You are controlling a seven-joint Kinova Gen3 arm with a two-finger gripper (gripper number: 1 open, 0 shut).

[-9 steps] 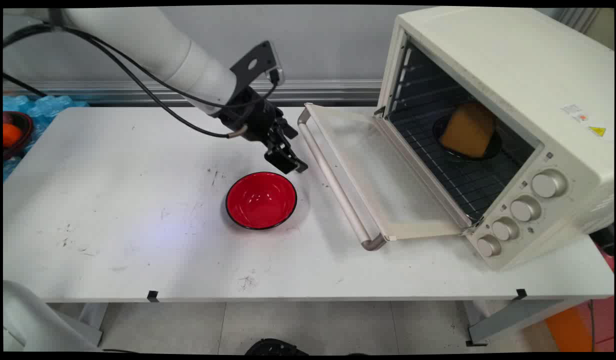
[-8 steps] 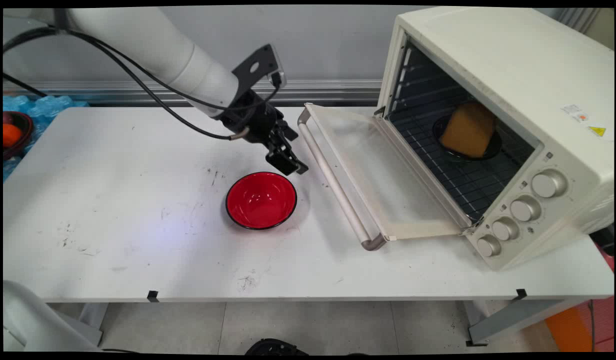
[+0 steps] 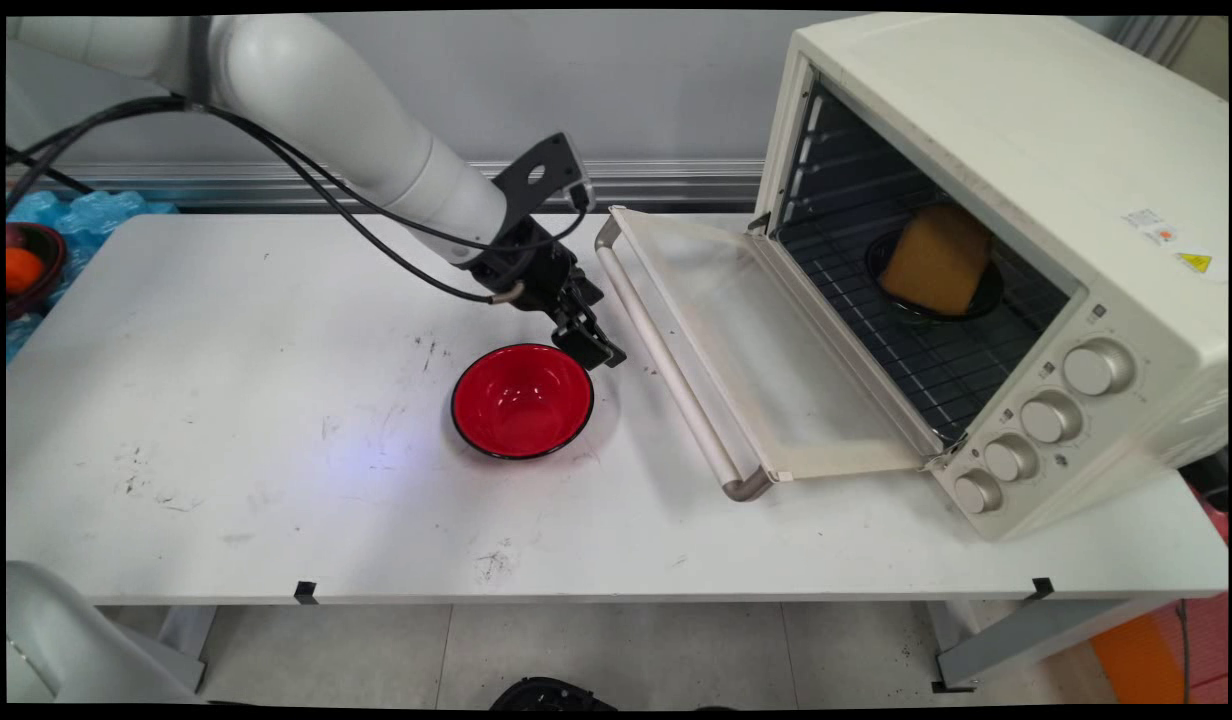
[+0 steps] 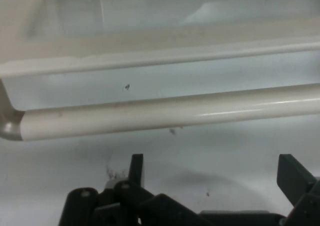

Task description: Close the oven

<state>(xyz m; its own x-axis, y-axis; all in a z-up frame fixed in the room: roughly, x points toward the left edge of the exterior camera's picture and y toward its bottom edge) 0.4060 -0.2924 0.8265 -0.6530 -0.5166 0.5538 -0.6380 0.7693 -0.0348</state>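
My black gripper [image 3: 593, 350] hangs low over the table, between the far right rim of a red bowl [image 3: 522, 400] and the handle [image 3: 666, 370] of the oven's lowered door [image 3: 766, 340]. In the hand view the gripper [image 4: 214, 172] is open, its fingers [image 4: 136, 166] spread wide with nothing between them. The cream handle bar [image 4: 165, 113] runs across just ahead of them, apart from them. The red bowl is empty. Inside the open cream toaster oven [image 3: 1026, 200] an orange-brown block [image 3: 938, 258] stands on a black dish [image 3: 981, 292] on the wire rack.
The open oven door juts out over the table's right middle. At the far left edge a dark bowl [image 3: 38, 262] with something orange in it sits beside crumpled blue plastic [image 3: 86, 212]. Black cables hang from the arm above the table's back left.
The gripper has moved down and to the right, closer to the bowl's far rim and to the oven door's handle. Bowl, oven and block have not moved.
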